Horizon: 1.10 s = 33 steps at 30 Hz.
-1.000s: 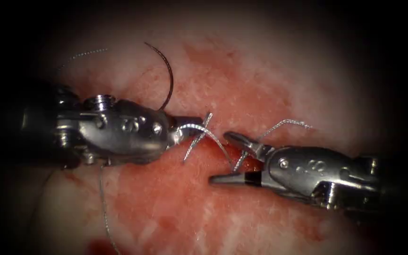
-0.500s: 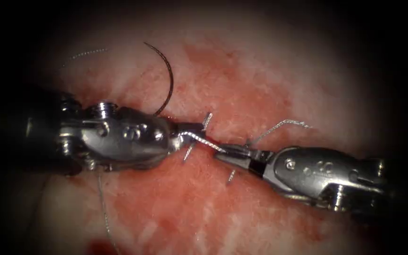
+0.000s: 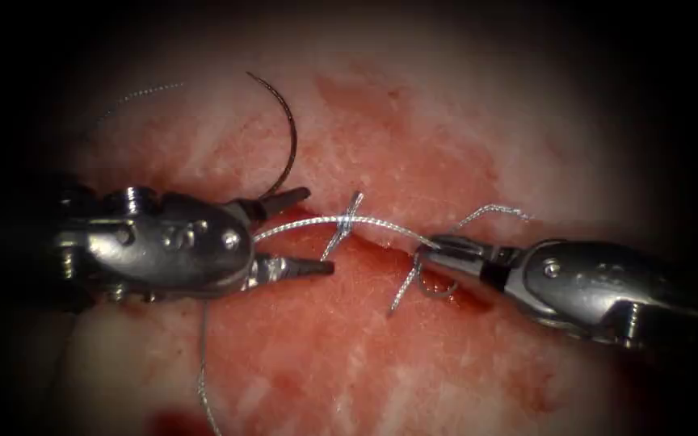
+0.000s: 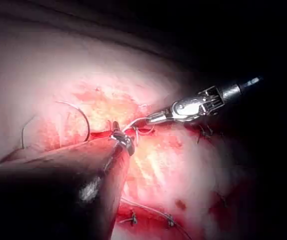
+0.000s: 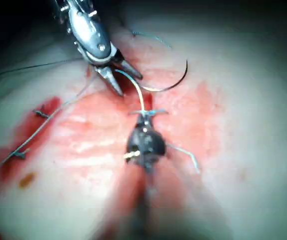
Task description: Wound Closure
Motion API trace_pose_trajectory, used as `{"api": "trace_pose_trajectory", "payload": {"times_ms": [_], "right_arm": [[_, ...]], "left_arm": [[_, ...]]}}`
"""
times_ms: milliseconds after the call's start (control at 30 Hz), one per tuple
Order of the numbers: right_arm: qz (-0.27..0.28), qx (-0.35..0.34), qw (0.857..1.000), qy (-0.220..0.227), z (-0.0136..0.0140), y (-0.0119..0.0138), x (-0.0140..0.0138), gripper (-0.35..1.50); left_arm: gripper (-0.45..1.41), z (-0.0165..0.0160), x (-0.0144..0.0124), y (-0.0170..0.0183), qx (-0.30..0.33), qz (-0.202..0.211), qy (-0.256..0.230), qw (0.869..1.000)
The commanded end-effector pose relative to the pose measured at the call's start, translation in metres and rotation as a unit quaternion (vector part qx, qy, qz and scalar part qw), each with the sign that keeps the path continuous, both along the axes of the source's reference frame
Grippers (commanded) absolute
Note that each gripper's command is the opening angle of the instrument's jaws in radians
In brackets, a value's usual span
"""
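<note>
In the endoscope view the left tool (image 3: 314, 230) lies on the left of the cut (image 3: 381, 242) with its two fingers (image 3: 288, 197) spread wide apart, gripping nothing; a strand of the thread (image 3: 309, 224) runs out from between them without being pinched. The right tool (image 3: 438, 244) comes in from the right with its fingers pressed together on that same thread, close to the cut's right edge. Between the two tools the thread stretches as a shallow arc across the cut and passes over a small knot (image 3: 347, 223), from which short thread tails (image 3: 401, 291) stick out above and below. Another loose end (image 3: 490, 211) curls up behind the right tool.

The curved needle (image 3: 287, 129) lies free on the tissue (image 3: 414, 129), on the left of the cut and above the left tool, held by neither tool; whether its lower end touches the upper finger cannot be told. A long length of thread (image 3: 202, 363) trails down from under the left tool over the red fluid (image 3: 284, 347).

The left wrist view shows the right tool (image 4: 151, 118) pinching the thread beside the knot, with the needle (image 4: 81, 117) resting on the tissue nearby. The right wrist view shows the left tool (image 5: 121, 80) with fingers parted, the thread (image 5: 136, 90) arcing from it, and the needle (image 5: 176, 80) lying flat beyond.
</note>
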<state>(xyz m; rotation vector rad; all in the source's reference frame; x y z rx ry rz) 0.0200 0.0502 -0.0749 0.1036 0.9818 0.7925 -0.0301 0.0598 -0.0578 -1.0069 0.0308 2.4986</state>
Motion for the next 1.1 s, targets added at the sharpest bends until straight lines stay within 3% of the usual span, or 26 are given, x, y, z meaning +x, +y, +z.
{"api": "trace_pose_trajectory", "payload": {"times_ms": [33,300,667,700,733,767,800,833,1033,1100], "right_arm": [[-0.001,0.001,1.0,0.006,0.0001,-0.0004,0.0008,-0.35],[0.0,0.002,1.0,0.008,-0.0003,-0.0003,0.0008,-0.35],[-0.001,0.001,1.0,0.008,0.0,-0.0003,0.0005,-0.35],[-0.001,0.001,1.0,0.008,0.0,-0.0003,0.0006,-0.35],[-0.001,0.001,1.0,0.008,0.0,-0.0003,0.0006,-0.35],[-0.001,0.001,1.0,0.008,0.0,-0.0003,0.0006,-0.35],[-0.001,0.001,1.0,0.008,-0.0001,-0.0003,0.0006,-0.35],[-0.002,-0.001,1.0,0.007,-0.0001,-0.0004,0.0006,-0.35],[-0.002,-0.001,1.0,0.009,-0.0004,-0.0005,0.0005,-0.35],[-0.003,-0.001,1.0,0.009,-0.0004,-0.0006,0.0004,-0.35]], "left_arm": [[0.52,0.0009,0.0,-0.0009,0.001,0.001,-0.001,1.0],[0.51,0.0024,0.0007,-0.0011,0.004,-0.006,-0.005,1.0],[0.47,-0.0001,0.002,-0.002,-0.007,-0.021,-0.016,1.0],[0.41,-0.0005,0.002,-0.0022,-0.009,-0.024,-0.017,1.0],[0.14,-0.0006,0.0019,-0.0023,-0.01,-0.025,-0.019,0.999],[0.14,-0.0006,0.0019,-0.0023,-0.01,-0.025,-0.019,0.999],[-0.21,-0.0006,0.0018,-0.0025,-0.011,-0.027,-0.019,0.999],[-0.35,-0.0003,0.0017,-0.0025,-0.015,-0.031,-0.013,0.999],[-0.35,0.0006,0.0028,-0.003,-0.019,-0.102,0.044,0.994],[-0.35,0.0005,0.003,-0.003,-0.018,-0.109,0.048,0.993]]}}
